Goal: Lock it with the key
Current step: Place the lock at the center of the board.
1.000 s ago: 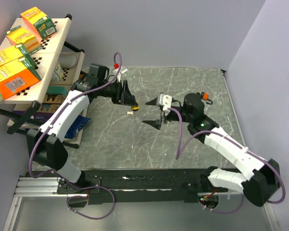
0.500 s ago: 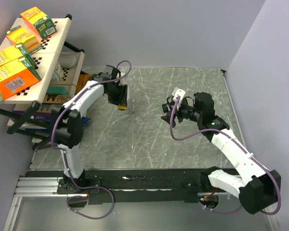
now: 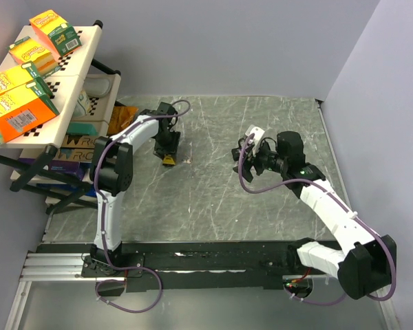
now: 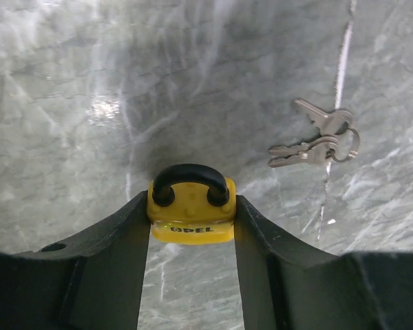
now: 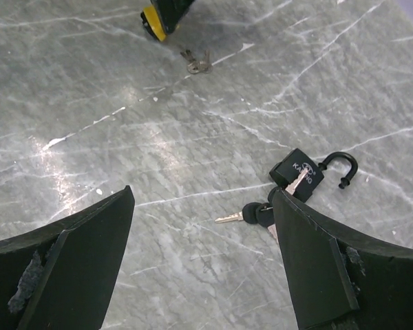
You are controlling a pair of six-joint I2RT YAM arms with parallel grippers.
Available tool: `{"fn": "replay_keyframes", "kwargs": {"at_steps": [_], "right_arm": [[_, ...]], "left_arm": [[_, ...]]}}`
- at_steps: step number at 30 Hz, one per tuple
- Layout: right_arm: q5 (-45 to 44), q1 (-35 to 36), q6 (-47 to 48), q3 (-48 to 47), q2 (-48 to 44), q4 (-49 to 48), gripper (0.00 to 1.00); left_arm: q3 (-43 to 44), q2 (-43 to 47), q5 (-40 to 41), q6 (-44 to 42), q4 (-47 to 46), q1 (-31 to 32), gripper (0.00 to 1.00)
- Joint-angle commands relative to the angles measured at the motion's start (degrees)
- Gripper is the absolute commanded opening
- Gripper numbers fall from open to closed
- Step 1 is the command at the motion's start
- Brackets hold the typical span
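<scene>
My left gripper (image 4: 191,206) is shut on a yellow padlock (image 4: 191,214) with a black shackle (image 4: 190,175), both shackle ends sitting in the body. It holds the lock just over the grey marble table (image 3: 213,199). A bunch of silver keys (image 4: 316,141) lies flat to the right of it, apart from the lock; the top view shows these keys (image 3: 187,161) beside the yellow padlock (image 3: 168,160). My right gripper (image 5: 203,199) is open and empty above the table. A black padlock (image 5: 299,173) with its shackle swung open lies by its right finger, and black-headed keys (image 5: 253,214) rest against it.
A rack (image 3: 69,82) with orange and yellow boxes (image 3: 17,110) stands off the table's left edge, with more packets under it. Grey walls close the far and right sides. In the top view my right gripper (image 3: 248,155) hangs right of centre.
The left arm has swung left and turned downward, lowering the yellow padlock beside the silver keys. The right gripper has drawn back to the right and opened a little wider.
</scene>
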State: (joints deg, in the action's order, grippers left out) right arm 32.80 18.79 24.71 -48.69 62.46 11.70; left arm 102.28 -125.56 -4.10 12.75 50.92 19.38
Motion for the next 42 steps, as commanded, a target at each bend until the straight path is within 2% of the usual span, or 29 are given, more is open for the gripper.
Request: {"fn": "replay_keyframes", "kwargs": {"at_steps": [1,6,14,15,17,18,21,26,27,29,30,34,35,42], "right_arm": [[0.86,-0.42,-1.06,-2.73,1.17,-0.81,0.89],[1.13,-0.59,-1.51,-3.78,3.19,-1.33,0.89],[1.92,-0.59,-2.12,-5.72,5.39,-0.37,0.89],[2.01,-0.59,-2.12,-5.89,5.48,-0.28,0.89],[2.01,-0.59,-1.95,-5.89,5.57,-0.28,0.90],[2.01,-0.59,-1.77,-5.98,5.66,-0.10,0.90],[2.01,-0.59,-2.03,-6.33,6.10,-0.01,0.90],[1.83,-1.03,-3.87,-7.38,7.41,-0.81,0.90],[1.92,-1.29,-5.18,-7.74,8.20,-0.63,0.90],[2.01,-2.08,-6.42,-8.87,9.17,0.07,0.89],[2.01,-2.43,-7.82,-9.32,10.39,0.51,0.89],[-1.48,-3.67,-10.99,-12.65,15.66,3.75,0.92],[-2.99,-3.84,-12.48,-14.49,17.16,5.42,0.96],[-15.73,-4.46,-21.19,-28.64,35.70,17.11,0.98]], "left_arm": [[3.01,-1.79,2.51,1.48,0.94,-0.92,0.01],[2.40,-3.29,3.66,2.98,0.59,-1.62,0.04],[1.34,-4.52,3.48,5.97,0.15,-1.71,0.16],[1.34,-4.52,3.13,6.14,0.24,-1.71,0.25],[1.17,-4.52,2.78,6.14,0.06,-1.71,0.34],[0.99,-4.52,2.43,6.14,0.15,-1.62,0.49],[1.25,-4.00,2.08,5.79,0.06,-1.62,0.67],[5.89,-1.54,1.99,3.25,0.50,-1.62,0.85],[6.87,-1.10,2.16,2.20,0.67,-1.62,0.91],[9.85,0.57,2.52,1.05,1.46,-1.71,0.94],[10.91,1.19,2.08,-0.17,1.73,-1.71,0.99],[13.64,5.58,0.06,-2.73,0.42,-1.62,0.96],[13.56,7.94,-0.55,-3.17,-0.28,-1.62,0.96],[5.84,19.20,-3.02,-4.40,-10.04,-1.71,0.96]]}}
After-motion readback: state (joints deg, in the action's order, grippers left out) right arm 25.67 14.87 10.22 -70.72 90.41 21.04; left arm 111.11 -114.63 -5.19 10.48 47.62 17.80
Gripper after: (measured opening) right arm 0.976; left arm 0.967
